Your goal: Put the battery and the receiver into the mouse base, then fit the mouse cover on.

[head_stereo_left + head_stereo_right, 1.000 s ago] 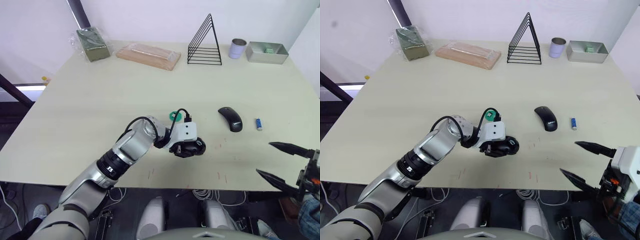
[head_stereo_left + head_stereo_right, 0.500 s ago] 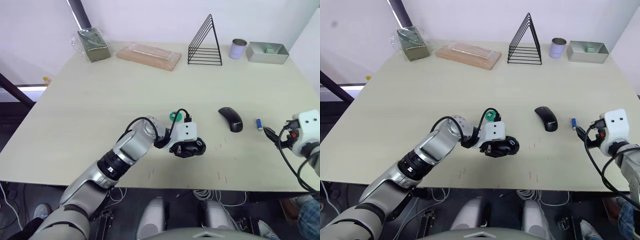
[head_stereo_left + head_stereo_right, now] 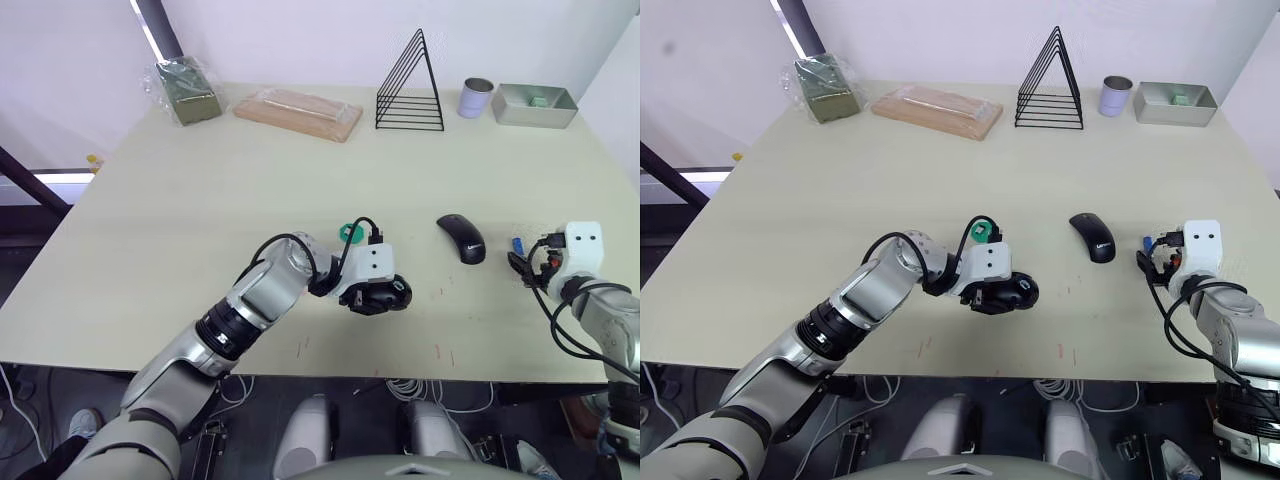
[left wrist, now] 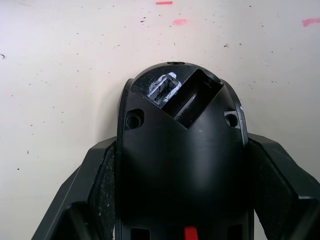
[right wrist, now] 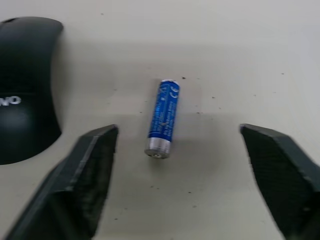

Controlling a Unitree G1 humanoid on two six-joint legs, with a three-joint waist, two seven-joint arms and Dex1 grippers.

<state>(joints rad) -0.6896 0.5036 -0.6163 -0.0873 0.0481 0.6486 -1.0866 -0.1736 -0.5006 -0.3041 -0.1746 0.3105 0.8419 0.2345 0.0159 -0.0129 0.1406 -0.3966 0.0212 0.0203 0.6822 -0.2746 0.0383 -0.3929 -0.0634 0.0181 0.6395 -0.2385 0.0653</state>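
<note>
I count one battery (image 5: 163, 117), one mouse base (image 4: 181, 150), one mouse cover (image 3: 461, 238) and one small receiver slot piece (image 4: 164, 90) sitting in the front of the base. My left gripper (image 4: 181, 210) is closed on the mouse base, one finger on each side, and presses it on the table (image 3: 200, 200) near the front edge, just beside a green disc (image 3: 348, 232). My left arm reaches forward and bends inward. My right gripper (image 5: 180, 165) has its fingers wide apart and points down at the battery, which lies flat on the table between them, untouched. The mouse cover lies just beside the battery, toward the middle of the table.
</note>
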